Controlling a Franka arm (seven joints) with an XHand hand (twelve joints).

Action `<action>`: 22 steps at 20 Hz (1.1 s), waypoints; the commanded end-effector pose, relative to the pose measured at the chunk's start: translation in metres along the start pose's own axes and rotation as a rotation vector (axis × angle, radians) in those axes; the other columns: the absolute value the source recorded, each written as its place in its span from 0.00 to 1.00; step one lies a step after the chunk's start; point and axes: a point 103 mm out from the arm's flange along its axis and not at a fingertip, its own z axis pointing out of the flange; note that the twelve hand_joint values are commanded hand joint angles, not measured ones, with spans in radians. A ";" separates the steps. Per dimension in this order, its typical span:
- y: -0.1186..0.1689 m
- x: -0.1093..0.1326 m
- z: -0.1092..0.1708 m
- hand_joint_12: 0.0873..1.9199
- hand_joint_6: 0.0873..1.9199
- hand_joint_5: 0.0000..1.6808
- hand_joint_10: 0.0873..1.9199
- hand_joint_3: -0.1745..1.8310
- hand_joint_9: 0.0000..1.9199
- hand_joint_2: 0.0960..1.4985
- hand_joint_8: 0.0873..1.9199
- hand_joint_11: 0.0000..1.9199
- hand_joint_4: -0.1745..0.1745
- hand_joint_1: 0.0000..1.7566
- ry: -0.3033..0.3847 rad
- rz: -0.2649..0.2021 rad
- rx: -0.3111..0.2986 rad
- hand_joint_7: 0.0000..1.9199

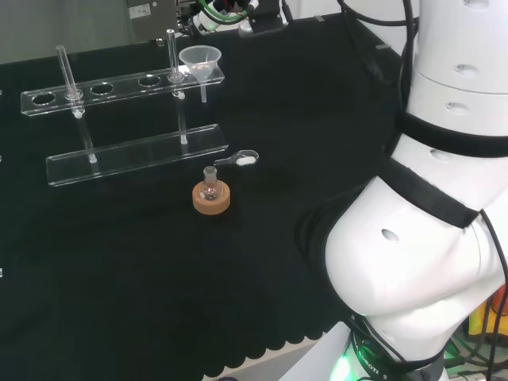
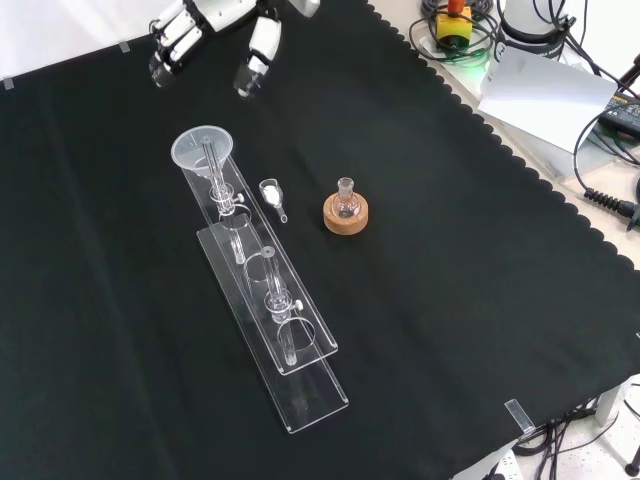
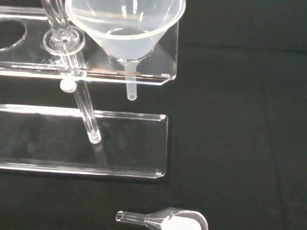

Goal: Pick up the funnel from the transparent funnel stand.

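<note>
A clear plastic funnel point(image 1: 200, 57) point(image 2: 203, 150) point(image 3: 125, 28) sits in the end hole of the transparent stand point(image 1: 119, 86) point(image 2: 285, 335) point(image 3: 158, 67), its spout hanging below the upper shelf. The black and white hand point(image 2: 205, 25) point(image 1: 213, 14) hovers beyond that end of the stand, apart from the funnel. In the front view its fingers point(image 2: 170, 52) and thumb point(image 2: 256, 55) are spread and point down at the cloth, holding nothing.
A small glass flask on a cork ring point(image 1: 211, 195) point(image 2: 346, 210) stands near the stand. A clear scoop with white powder point(image 1: 240, 159) point(image 2: 272, 194) point(image 3: 168, 221) lies between them. Two glass rods point(image 1: 67, 71) rise from the stand. The arm's white links point(image 1: 429, 198) stand at the head view's right.
</note>
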 end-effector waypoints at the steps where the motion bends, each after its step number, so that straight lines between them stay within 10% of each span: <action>1: 0.015 0.019 0.010 0.77 0.00 0.09 0.39 0.18 0.10 0.58 0.30 0.04 0.36 0.30 -0.046 -0.023 0.115 0.00; 9: 0.022 0.030 0.018 0.81 0.00 0.01 0.44 0.20 0.00 0.50 0.08 0.06 0.40 0.33 -0.080 -0.057 0.198 0.00; 22: 0.036 0.042 0.022 0.78 0.00 0.01 0.46 0.23 0.01 0.46 0.10 0.17 0.42 0.35 -0.163 -0.060 0.282 0.00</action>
